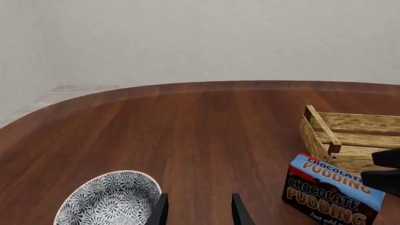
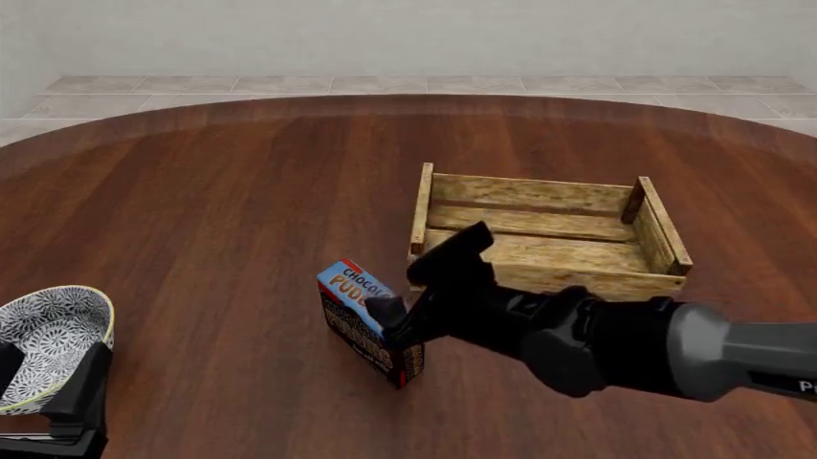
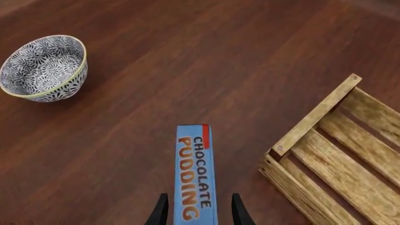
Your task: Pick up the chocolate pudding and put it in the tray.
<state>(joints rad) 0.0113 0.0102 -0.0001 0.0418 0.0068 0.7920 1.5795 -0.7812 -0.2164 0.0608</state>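
Observation:
The chocolate pudding stands on edge on the wooden table, just off the near left corner of the tray, blue face up. My right gripper is just above it. In the right wrist view the chocolate pudding shows between the two fingers of the right gripper with a small gap on each side, so the gripper is open. The tray holds nothing. My left gripper is open and holds nothing, low at the near left of the table beside the bowl. From there the chocolate pudding and tray show.
A round grey-white patterned bowl sits at the near left edge of the table, close to the left gripper; the bowl also shows in the right wrist view. The right arm's dark body crosses in front of the tray's near wall.

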